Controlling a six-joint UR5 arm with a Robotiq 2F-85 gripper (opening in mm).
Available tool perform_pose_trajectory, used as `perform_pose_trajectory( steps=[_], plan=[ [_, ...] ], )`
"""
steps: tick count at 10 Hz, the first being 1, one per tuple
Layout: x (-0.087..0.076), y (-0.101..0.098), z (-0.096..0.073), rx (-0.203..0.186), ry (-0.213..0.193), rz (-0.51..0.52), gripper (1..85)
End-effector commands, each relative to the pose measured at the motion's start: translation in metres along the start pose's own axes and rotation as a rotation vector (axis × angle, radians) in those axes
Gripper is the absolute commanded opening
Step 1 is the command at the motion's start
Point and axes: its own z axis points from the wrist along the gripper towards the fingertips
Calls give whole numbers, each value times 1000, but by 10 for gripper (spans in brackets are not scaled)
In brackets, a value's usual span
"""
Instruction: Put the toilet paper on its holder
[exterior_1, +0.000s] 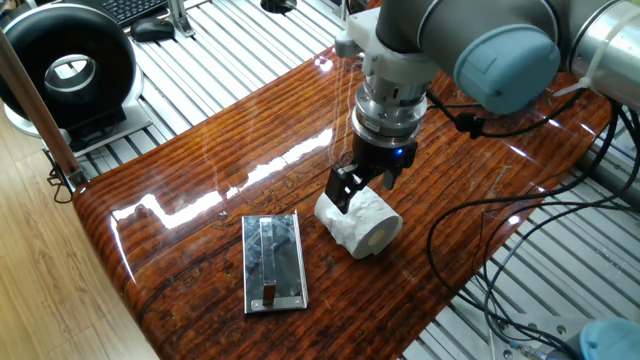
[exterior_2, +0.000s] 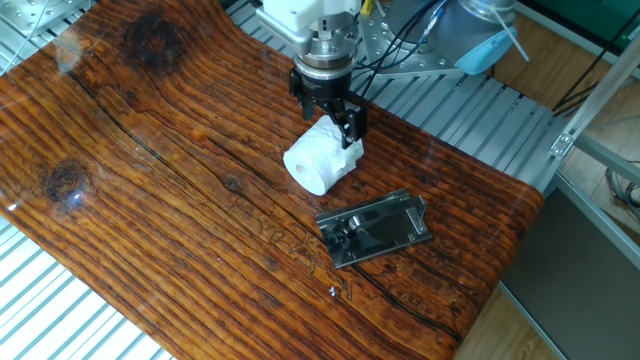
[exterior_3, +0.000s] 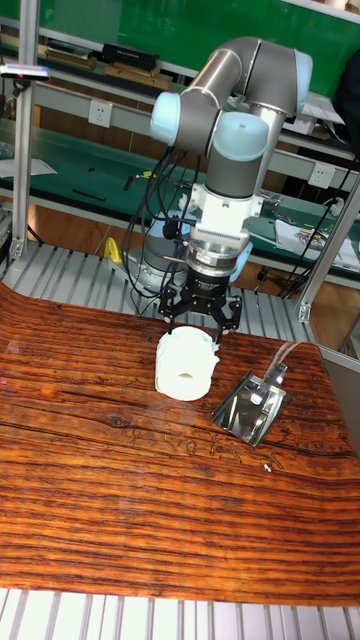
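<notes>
The toilet paper (exterior_1: 360, 222) (exterior_2: 320, 162) (exterior_3: 187, 365) is a white, slightly crumpled roll lying on its side on the wooden table, its core hole facing away from the arm. My gripper (exterior_1: 366, 188) (exterior_2: 330, 112) (exterior_3: 198, 316) hangs just over the roll's rear end. It is open, with one dark finger on each side of the roll's top. Whether the fingers touch the paper is unclear. The holder (exterior_1: 273, 262) (exterior_2: 377, 229) (exterior_3: 252, 405), a shiny chrome plate with a raised bar, lies flat a short way from the roll.
A large black-and-white ring-shaped device (exterior_1: 68, 70) stands off the table's far left corner. Black cables (exterior_1: 470, 250) loop over the table's right edge. Slatted metal framing (exterior_1: 230, 50) surrounds the tabletop.
</notes>
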Motion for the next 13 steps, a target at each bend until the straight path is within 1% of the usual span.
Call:
perform_pose_trajectory(
  steps=[1, 5, 13],
  plan=[
    [1, 4, 9, -17, -3, 2, 850],
    [6, 3, 15, -15, 8, -13, 850],
    [14, -12, 28, -10, 33, -65, 850]
  ],
)
